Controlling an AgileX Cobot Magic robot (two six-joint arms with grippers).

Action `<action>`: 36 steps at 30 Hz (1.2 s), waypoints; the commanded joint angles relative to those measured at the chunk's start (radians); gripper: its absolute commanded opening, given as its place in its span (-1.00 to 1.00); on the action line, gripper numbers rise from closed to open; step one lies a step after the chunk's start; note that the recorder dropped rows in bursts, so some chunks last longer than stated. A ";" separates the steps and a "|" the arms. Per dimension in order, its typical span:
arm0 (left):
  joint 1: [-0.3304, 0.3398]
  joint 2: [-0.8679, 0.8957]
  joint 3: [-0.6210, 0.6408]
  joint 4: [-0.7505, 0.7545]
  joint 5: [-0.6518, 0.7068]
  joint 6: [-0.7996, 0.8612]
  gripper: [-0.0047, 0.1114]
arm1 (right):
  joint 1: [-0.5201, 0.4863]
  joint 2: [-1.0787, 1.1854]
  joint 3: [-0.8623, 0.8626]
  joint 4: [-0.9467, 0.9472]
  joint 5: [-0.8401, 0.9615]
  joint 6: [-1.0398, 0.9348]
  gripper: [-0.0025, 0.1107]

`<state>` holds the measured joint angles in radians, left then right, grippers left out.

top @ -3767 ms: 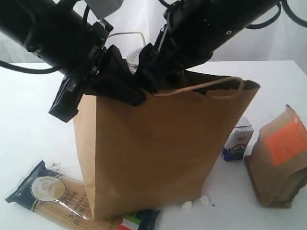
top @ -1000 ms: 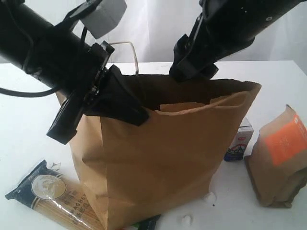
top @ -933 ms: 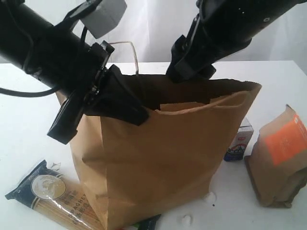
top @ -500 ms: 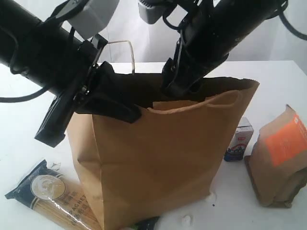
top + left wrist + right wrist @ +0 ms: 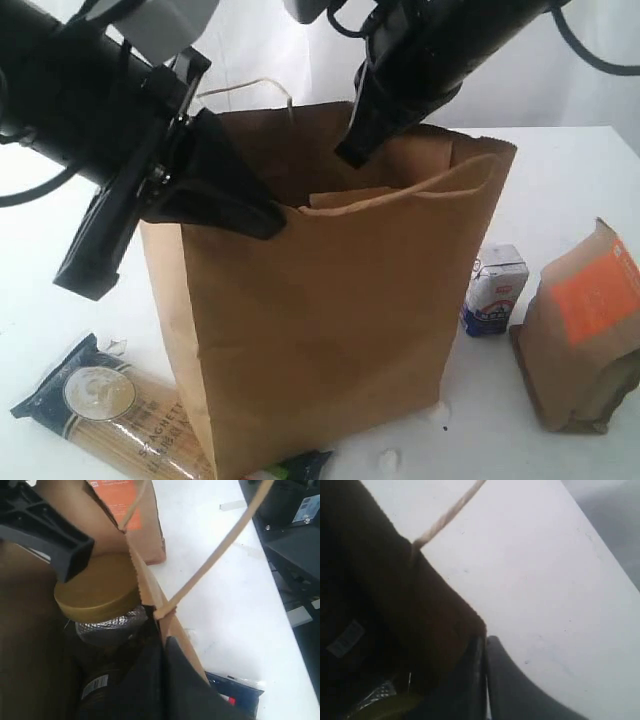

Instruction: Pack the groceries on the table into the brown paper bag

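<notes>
both arms having shifted a little since half a second ago, the brown paper bag is now standing taller, its far rim pulled up where it was sagging, and the small white-blue carton is showing more fully past its right edge; the right gripper, spread wide a second ago, is now pinching shut on the far rim of the bag, the right wrist view showing its dark fingers pressed together with the paper edge running in between them; the left gripper is staying clamped on the near left part of the rim, its fingers closed over the paper near the root of a handle cord; the bag is standing upright in the middle of the white table, its mouth held open between the two grippers; inside it the gold-lidded jar is sitting upright, with something silvery just under its lid and a dark labelled container beside it that i cannot identify; the spaghetti pack is lying flat at the near left, its right end meeting the bag's bottom corner; the carton is standing upright to the right of the bag, apart from it; the brown pouch with the orange label is standing at the near right, just beside the carton; a few white scraps are lying by the bag's near edge.
</notes>
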<state>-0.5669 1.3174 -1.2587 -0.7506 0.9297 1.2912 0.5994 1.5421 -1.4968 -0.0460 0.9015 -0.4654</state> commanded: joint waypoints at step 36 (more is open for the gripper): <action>-0.004 -0.032 -0.002 0.023 -0.065 0.017 -0.92 | -0.001 -0.025 -0.078 -0.061 -0.004 0.010 0.06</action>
<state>-0.5669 1.3026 -1.2568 -0.6855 0.8535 1.3098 0.5994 1.5013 -1.5699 -0.1293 0.9019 -0.4349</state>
